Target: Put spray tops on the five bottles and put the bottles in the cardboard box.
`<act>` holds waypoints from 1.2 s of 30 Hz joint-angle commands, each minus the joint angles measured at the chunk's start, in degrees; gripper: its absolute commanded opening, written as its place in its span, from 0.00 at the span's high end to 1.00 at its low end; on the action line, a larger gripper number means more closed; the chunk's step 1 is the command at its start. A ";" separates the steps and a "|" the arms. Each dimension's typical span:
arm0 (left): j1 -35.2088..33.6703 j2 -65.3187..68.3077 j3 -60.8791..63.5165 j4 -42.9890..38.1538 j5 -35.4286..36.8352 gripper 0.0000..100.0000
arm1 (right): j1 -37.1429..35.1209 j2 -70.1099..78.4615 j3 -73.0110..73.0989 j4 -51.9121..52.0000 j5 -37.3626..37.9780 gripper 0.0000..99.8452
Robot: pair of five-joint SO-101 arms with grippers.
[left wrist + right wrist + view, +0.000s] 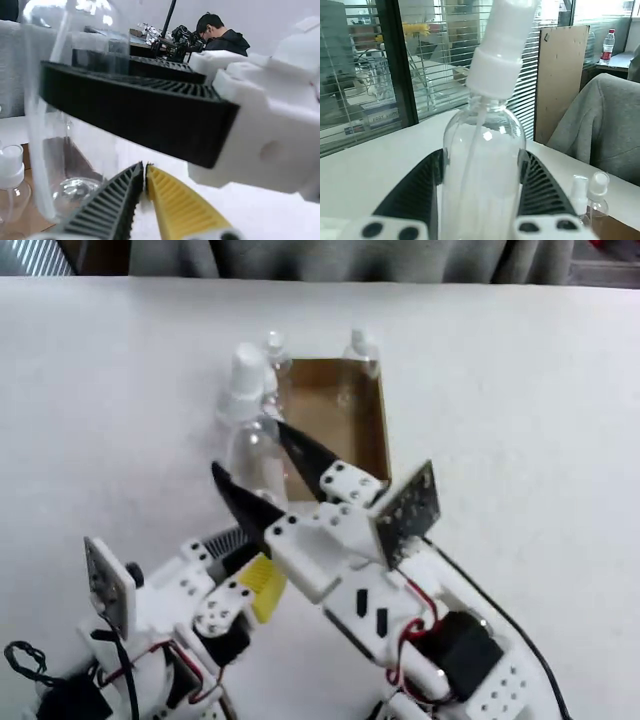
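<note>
A clear bottle [250, 445] with a white spray top [245, 370] stands tilted at the left wall of the cardboard box [372, 430]. My right gripper [250, 452] is shut on its body, one black finger on each side. The right wrist view shows the bottle [482, 170] between the fingers [417, 195], with the spray top [502, 50] above. My left gripper [255, 565] sits low behind the right one, its black and yellow fingers [172, 205] shut on nothing. Two capped bottles [275, 348] [360, 345] stand at the box's far end.
The right arm's black finger [135, 110] crosses close in front of the left wrist camera, with the held bottle [65, 150] behind it. A small capped bottle [10, 170] stands in the box. Both arm bases crowd the near table edge. White table [520, 390] lies open on either side.
</note>
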 commanded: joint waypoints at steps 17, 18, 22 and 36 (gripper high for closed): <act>-4.70 -0.22 -0.09 -1.76 0.53 0.98 | -0.40 -13.05 -2.64 13.58 -2.90 0.99; -4.62 -0.22 -0.18 -1.58 0.53 0.98 | -0.40 -12.88 -2.64 13.14 -2.90 0.99; -4.62 -0.22 -0.35 1.05 0.26 0.98 | 2.59 -10.42 -2.64 10.59 -2.81 0.99; -12.79 -0.04 0.70 9.32 -14.59 0.98 | 28.44 3.12 -0.88 3.12 -2.81 0.99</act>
